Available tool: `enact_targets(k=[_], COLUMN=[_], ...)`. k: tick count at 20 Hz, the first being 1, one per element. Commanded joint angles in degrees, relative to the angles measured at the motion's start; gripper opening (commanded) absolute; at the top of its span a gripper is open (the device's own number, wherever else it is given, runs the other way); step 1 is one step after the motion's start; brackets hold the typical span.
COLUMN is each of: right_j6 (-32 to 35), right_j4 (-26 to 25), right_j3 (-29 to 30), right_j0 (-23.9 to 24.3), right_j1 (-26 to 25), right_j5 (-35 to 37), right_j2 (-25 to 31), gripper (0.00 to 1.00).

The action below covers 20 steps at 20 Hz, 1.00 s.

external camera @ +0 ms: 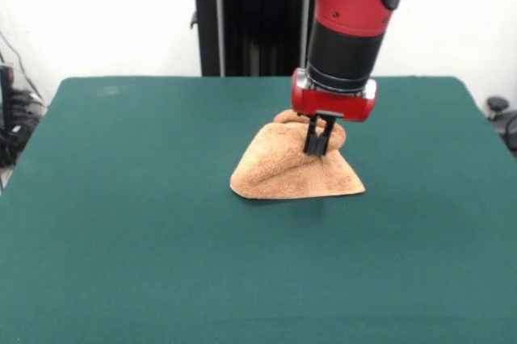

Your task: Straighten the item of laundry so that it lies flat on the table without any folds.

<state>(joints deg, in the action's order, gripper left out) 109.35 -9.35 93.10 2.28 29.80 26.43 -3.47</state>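
The orange-tan towel (283, 173) lies bunched in a tent-like mound near the middle of the dark green table (121, 199). Its lower edge spreads on the felt and its top rises toward the gripper. My gripper (316, 150) hangs straight down from the red and black arm over the upper right part of the mound. Its black fingers (310, 140) are drawn close together and pinch a fold of the towel. The part of the towel behind the red wrist is hidden.
The robot's black pedestal (250, 29) stands at the table's far edge. Dark equipment and cables (12, 118) sit beyond the table's left edge, and a dark object (501, 114) sits beyond the right edge.
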Motion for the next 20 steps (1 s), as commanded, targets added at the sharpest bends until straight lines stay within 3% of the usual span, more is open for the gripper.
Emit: enact_targets(k=[1,7,11,20], right_j6=[4.6,4.32,2.91,-7.16], right_j4=[-1.81,-1.71,-1.57,-3.38], right_j3=[3.28,4.12,5.34,5.7], right_j0=[-1.58,-1.25,-0.67,6.6], right_j1=[-3.18,-2.24,1.4,9.88], right_j5=[-1.18,-0.49,2.96,12.21], right_j2=[3.36,3.42,3.04,3.62], gripper=[0.0,0.0,0.0,0.0])
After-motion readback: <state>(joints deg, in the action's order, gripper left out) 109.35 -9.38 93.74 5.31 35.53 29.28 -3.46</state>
